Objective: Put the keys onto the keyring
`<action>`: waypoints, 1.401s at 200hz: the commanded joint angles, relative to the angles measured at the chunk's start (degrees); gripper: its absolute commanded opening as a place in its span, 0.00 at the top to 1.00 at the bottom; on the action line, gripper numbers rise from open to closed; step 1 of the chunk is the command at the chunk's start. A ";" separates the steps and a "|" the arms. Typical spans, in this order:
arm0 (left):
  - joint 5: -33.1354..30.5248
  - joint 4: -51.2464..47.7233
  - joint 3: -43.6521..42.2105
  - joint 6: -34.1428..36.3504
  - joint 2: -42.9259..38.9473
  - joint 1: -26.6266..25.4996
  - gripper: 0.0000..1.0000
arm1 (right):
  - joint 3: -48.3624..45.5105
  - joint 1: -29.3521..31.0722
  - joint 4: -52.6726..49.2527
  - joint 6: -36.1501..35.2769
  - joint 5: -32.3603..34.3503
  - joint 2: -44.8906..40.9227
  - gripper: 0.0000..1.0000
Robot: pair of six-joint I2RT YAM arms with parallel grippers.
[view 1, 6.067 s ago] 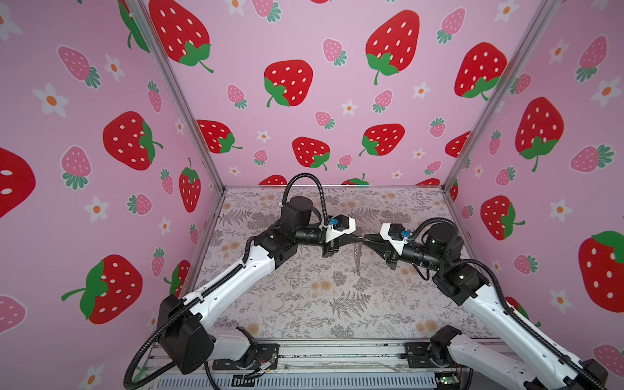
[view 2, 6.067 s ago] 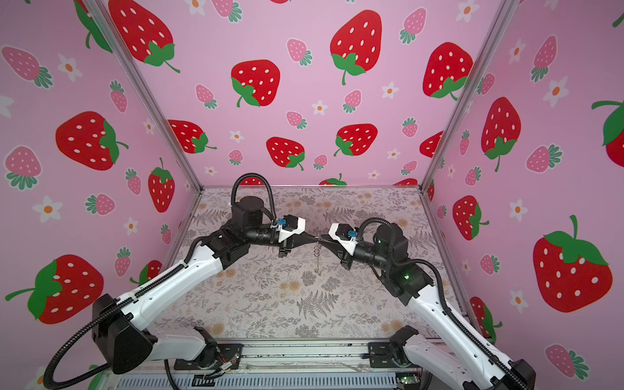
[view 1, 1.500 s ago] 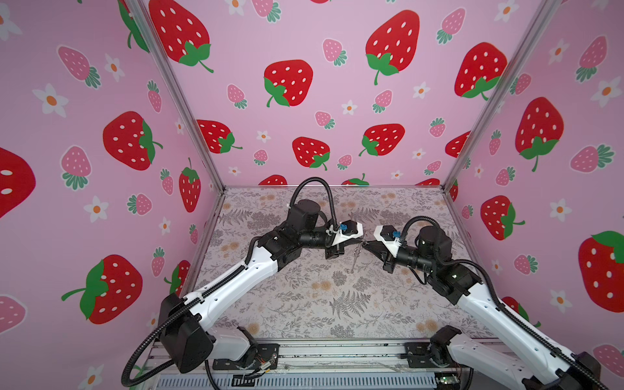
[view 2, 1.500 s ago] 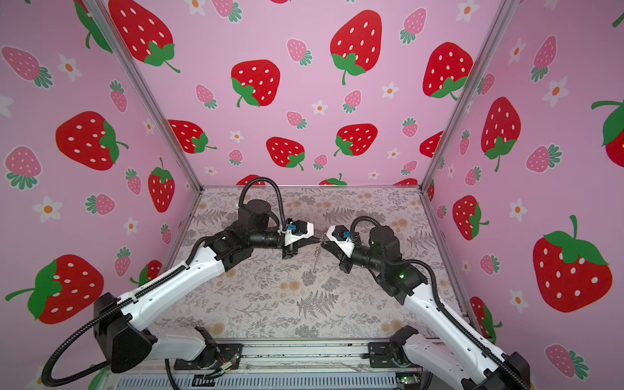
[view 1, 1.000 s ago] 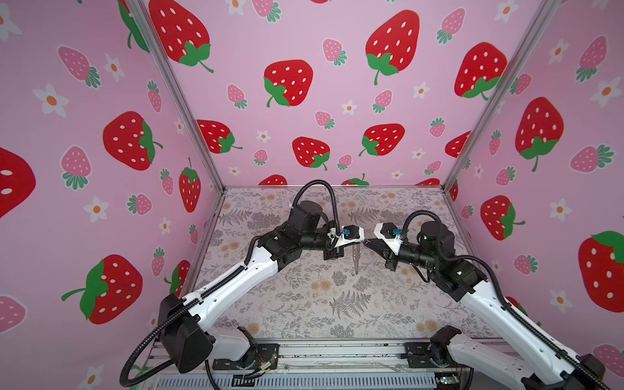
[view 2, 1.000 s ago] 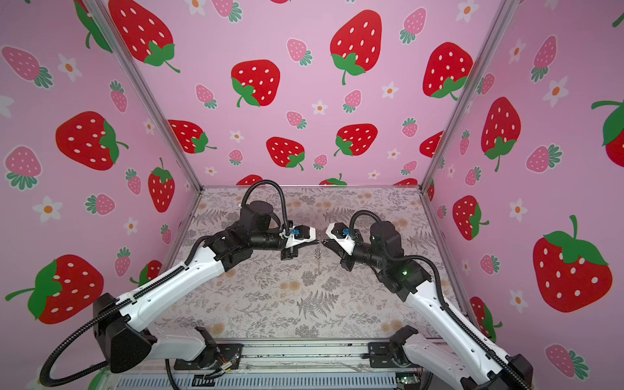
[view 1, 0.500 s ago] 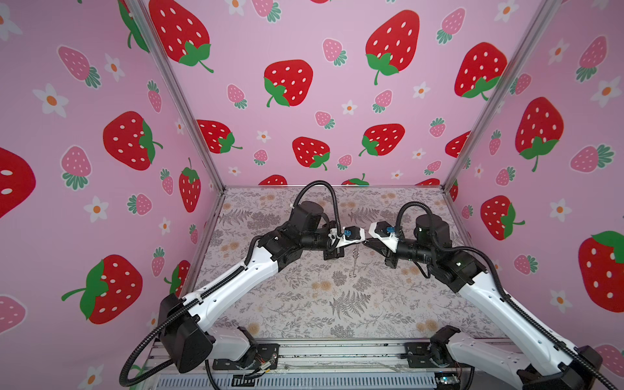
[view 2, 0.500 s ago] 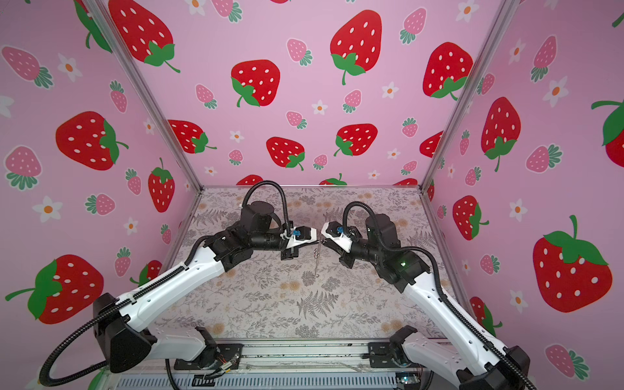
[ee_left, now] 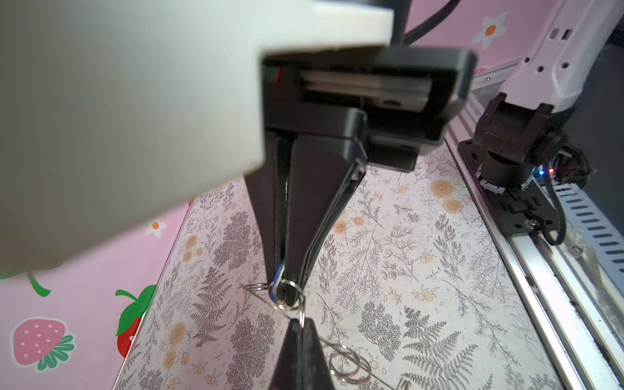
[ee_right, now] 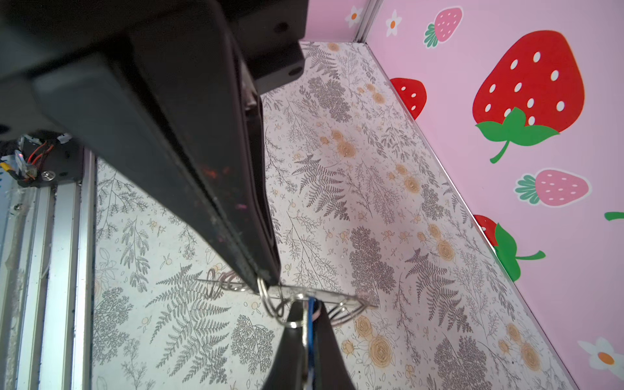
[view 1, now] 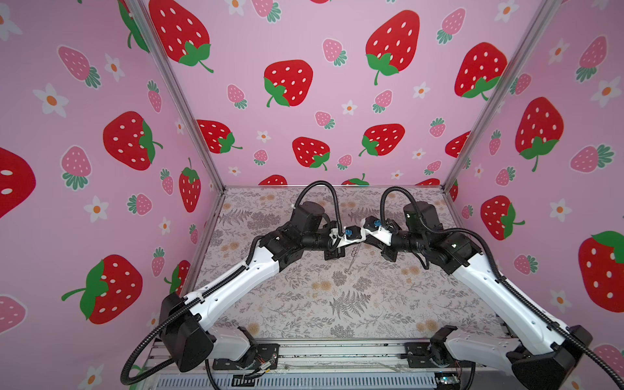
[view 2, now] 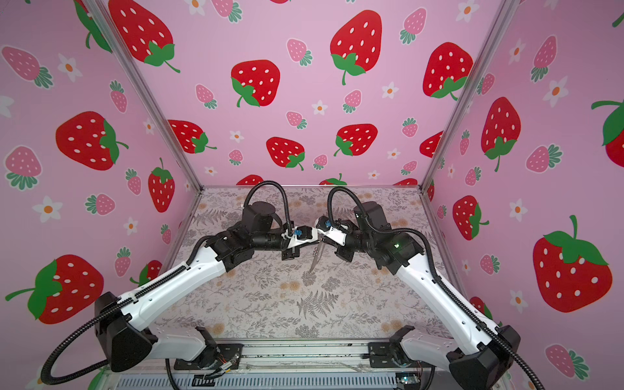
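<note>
My two grippers meet tip to tip above the middle of the floral table. The left gripper (view 1: 357,238) (ee_left: 299,326) is shut on one metal ring of the keyring (view 1: 353,258) (view 2: 316,258). The strap hangs down edge-on, a thin strip with several rings (ee_left: 344,363) along it. The right gripper (view 1: 365,233) (ee_right: 305,314) is shut on the keys (ee_right: 310,324): a blue tag edge and silver metal show between its fingers. The keys' small ring (ee_left: 287,297) overlaps the keyring's ring at the tips; I cannot tell whether they are linked.
Pink strawberry walls close the left, back and right sides. An aluminium rail (view 1: 337,353) with both arm bases runs along the front edge. The floral mat (view 1: 337,304) lies under the hanging strap, whose lower end is well above it.
The right gripper has come down and moved left until its tips touch the left gripper's tips. The left gripper shifted slightly right with the keyring. It stayed shut; the right gripper has closed.
</note>
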 commanded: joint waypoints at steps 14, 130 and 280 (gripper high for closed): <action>5.85 7.19 -3.80 -5.66 -0.70 2.35 1.00 | 4.50 1.03 -6.18 -3.13 3.42 1.88 1.00; 11.13 18.56 -11.08 -14.39 -1.78 6.61 1.00 | 9.69 4.12 -11.64 -4.78 9.83 4.97 1.00; 13.65 20.18 -11.48 -15.39 -1.77 6.32 1.00 | 9.01 4.83 -11.83 -7.35 9.22 4.57 1.00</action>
